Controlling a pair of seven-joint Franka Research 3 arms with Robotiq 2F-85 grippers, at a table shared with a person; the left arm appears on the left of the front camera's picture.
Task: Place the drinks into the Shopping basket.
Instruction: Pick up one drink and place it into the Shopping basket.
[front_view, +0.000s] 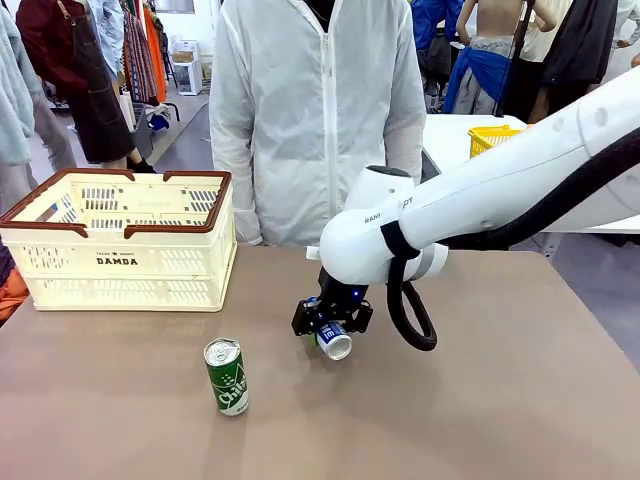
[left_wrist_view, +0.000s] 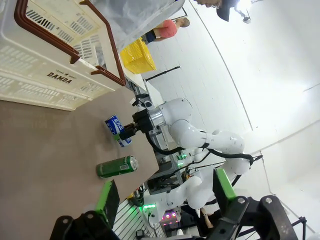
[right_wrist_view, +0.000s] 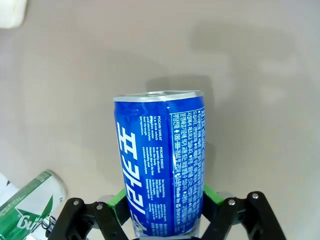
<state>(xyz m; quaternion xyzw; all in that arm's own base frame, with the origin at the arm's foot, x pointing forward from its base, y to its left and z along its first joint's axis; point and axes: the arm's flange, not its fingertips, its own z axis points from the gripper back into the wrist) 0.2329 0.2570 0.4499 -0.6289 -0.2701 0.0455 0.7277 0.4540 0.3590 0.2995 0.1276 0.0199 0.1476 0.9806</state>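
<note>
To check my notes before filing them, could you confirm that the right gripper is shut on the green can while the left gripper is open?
Not quite: the right gripper is shut on the blue can, not the green one, as the right wrist view shows. The green can stands free on the table. The left gripper is indeed open.

The brown table (front_view: 500, 400) carries a basket (front_view: 120, 250). A green can (front_view: 227, 377) stands upright in front of the basket, apart from it.
</note>
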